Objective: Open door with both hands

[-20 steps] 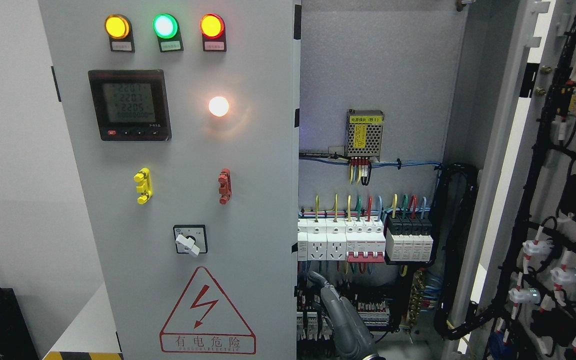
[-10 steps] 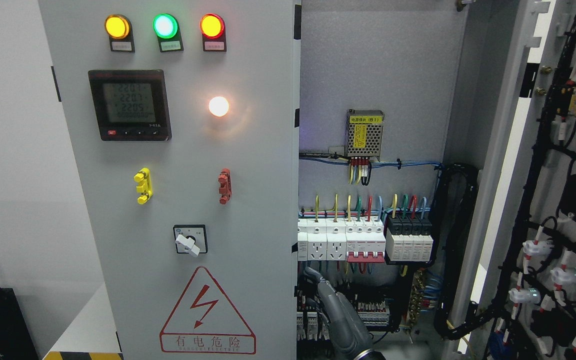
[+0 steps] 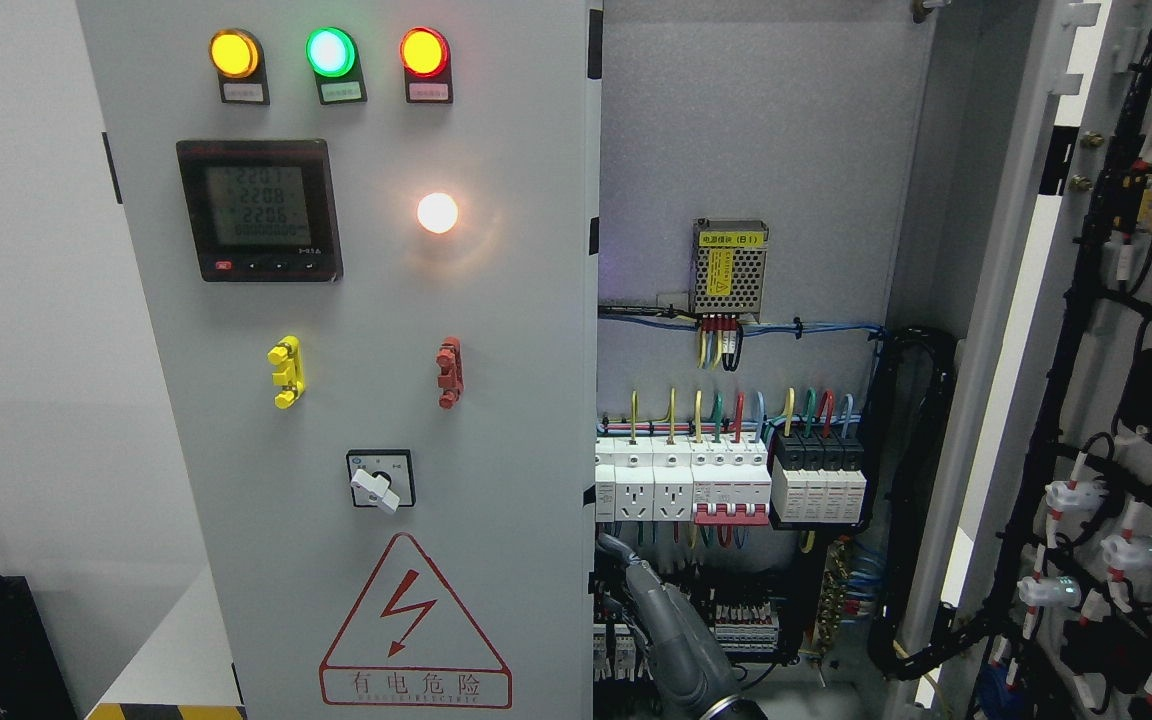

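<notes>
far left, the left door [image 3: 496, 300] is shut. it faces me flat, with a yellow lamp [image 3: 234, 53], a green lamp [image 3: 330, 52] and a red lamp [image 3: 424, 52] lit along the top. below them sit a meter [image 3: 259, 209], a yellow handle [image 3: 286, 372], a red handle [image 3: 449, 372] and a warning sign [image 3: 414, 625].

next comes my right robot hand [image 3: 651, 610]. it comes up from the bottom, a bit right of the middle, and its tip is just beside the free edge of the left door, low down. i cannot tell if it is wide, narrow or holding that edge — too much of it is hidden. my left robot hand does not show.

just behind my robot hand is the open box, with white breakers [image 3: 681, 485] and lots of wires [image 3: 736, 405]. far right, the right door [image 3: 1026, 330] is swung open already, so i think half the job is done.

what could go wrong? my robot hand is very near the wires and switches. if it slides past the door edge it could snag a wire or flip a breaker — and the lamps are lit, so the box looks live. if it catches only a thin bit of the edge, it could slip off when i pull.
</notes>
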Available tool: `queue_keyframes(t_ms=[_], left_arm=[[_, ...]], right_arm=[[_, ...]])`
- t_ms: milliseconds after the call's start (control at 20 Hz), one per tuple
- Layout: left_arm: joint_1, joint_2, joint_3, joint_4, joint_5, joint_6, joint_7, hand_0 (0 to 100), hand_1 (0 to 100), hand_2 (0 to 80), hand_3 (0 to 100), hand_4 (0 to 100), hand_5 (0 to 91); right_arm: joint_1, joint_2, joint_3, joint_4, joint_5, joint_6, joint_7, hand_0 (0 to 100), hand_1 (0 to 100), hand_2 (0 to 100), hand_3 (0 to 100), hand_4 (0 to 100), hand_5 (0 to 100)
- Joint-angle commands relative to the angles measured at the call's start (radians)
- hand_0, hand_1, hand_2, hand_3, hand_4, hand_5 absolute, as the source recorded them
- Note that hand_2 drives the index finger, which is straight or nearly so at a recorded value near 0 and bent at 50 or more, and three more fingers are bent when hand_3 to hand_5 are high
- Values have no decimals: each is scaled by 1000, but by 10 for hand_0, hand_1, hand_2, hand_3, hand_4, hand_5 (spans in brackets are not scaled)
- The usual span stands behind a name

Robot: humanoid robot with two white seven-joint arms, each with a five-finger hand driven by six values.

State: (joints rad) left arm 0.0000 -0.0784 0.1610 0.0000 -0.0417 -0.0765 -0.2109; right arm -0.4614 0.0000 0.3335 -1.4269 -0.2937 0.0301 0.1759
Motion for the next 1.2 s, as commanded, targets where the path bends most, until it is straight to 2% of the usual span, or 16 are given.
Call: queue_keyframes(t_ms=[0,651,801,1152], left_arm=[[18,0,0,-2,0,0,-1,0,0,0,0,0,0],[18,0,0,-2,-1,0,1,0,0,0,0,0,0],[18,0,0,-2,0,0,1,0,0,0,0,0,0],[18,0,0,-2,0,0,-1,0,0,0,0,0,0]], right_arm=[[-19,14,2,39,-1,-2,8,386,0,0,0,0,0],[-29,8,2,48,-5,-12,23,386,0,0,0,0,0],[-29,6,2,48,-7,-12,62,386,0,0,0,0,0],[-36,3,2,51,-7,-12,63,386,0,0,0,0,0]])
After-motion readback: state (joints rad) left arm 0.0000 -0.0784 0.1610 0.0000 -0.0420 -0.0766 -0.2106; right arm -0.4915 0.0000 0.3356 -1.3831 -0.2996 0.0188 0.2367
